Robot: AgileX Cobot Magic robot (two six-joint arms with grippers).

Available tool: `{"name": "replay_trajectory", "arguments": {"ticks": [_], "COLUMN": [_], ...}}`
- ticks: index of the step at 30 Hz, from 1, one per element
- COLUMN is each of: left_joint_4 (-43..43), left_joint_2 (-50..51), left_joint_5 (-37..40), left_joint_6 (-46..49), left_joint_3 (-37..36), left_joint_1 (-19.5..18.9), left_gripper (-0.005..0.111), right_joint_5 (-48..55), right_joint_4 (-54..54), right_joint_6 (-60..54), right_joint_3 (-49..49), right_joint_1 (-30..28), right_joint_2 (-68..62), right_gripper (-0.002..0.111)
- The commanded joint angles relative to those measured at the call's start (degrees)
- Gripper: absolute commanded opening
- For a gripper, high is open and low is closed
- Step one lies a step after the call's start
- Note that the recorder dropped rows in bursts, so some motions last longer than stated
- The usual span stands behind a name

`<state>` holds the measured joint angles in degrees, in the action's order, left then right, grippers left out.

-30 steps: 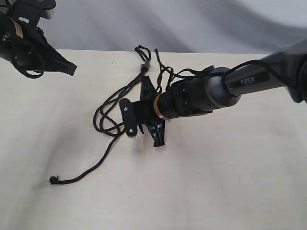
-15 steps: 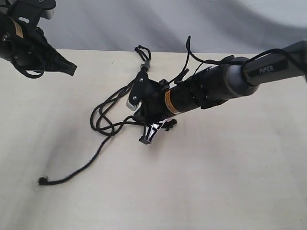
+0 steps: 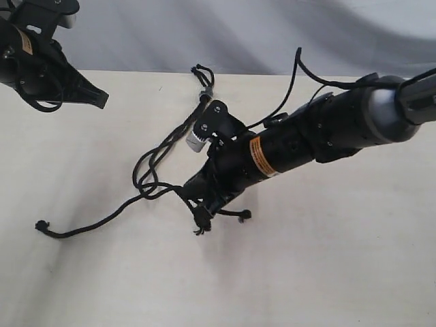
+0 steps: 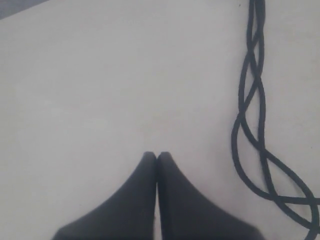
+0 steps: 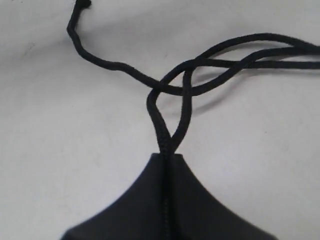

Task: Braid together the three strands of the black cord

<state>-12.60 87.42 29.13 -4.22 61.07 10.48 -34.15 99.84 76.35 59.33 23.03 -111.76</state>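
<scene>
- exterior view first: finds the right gripper [image 3: 199, 206] rolled over and dragged toward the near edge of the table [image 3: 327, 266] since 1 second ago, away from the knot end.
- right wrist view: catches it pinched tight on 2 runs of the black cord [image 5: 159, 125], both going straight into the closed tips; cannot tell whether 1 doubled strand or 2 separate ones.
- notes a crossing just ahead of those tips, the 2 runs laid across the third strand [image 5: 115, 66].
- tracks the loose strand's knotted tip [image 3: 42, 225] slid out toward the left edge over the same second, so towed along by the drag.
- places the knot [image 3: 201, 73] with its small loops by the middle of the far edge, unmoved, and the three strands [image 3: 167, 138] trailing from it toward the near left, slack and looping.
- finds the left gripper [image 3: 101, 99] over the far left corner, tips pressed together on nothing, well apart from the cord; same in the left wrist view.
- reads this as 1 crossover being laid; braid barely begun, loose and uneven.
- warns: with the knot end unpinned, more dragging may shift the whole cord instead of tightening the plait.
</scene>
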Motion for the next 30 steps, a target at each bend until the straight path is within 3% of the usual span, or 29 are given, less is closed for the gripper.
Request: {"name": "replay_trajectory", "arguments": {"ticks": [1, 8, 17, 21, 23, 25, 30], "left_joint_4": [-0.19, 0.50, 1.08, 1.08, 1.08, 1.08, 1.08], "left_joint_2": [-0.22, -0.22, -0.22, -0.22, -0.22, -0.22, -0.22], "left_joint_5": [0.16, 0.93, 1.07, 0.85, 0.74, 0.76, 0.76], "left_joint_6": [-0.18, -0.18, -0.18, -0.18, -0.18, -0.31, -0.31], "left_joint_3": [-0.10, -0.10, -0.10, -0.10, -0.10, -0.10, -0.10], "left_joint_1": [-0.07, -0.07, -0.07, -0.07, -0.07, -0.07, -0.07], "left_gripper": [0.000, 0.000, 0.000, 0.000, 0.000, 0.000, 0.000], "right_joint_5": [0.42, -1.55, 5.45, -0.68, 2.39, 14.23, 25.23], "right_joint_4": [0.10, 0.10, 0.10, 0.10, 0.10, 0.10, 0.10], "right_joint_6": [2.37, 12.71, 12.71, 10.94, 5.36, 3.56, -4.17], "right_joint_3": [-6.96, -16.49, -16.78, -16.39, -15.47, -14.75, -14.75], "right_joint_1": [-0.49, 0.04, 0.04, 0.04, 1.34, 5.08, 11.57], "right_joint_2": [4.53, 8.51, 8.61, 11.05, 13.92, 14.94, 12.92], "right_gripper": [0.000, 0.000, 0.000, 0.000, 0.000, 0.000, 0.000]}}
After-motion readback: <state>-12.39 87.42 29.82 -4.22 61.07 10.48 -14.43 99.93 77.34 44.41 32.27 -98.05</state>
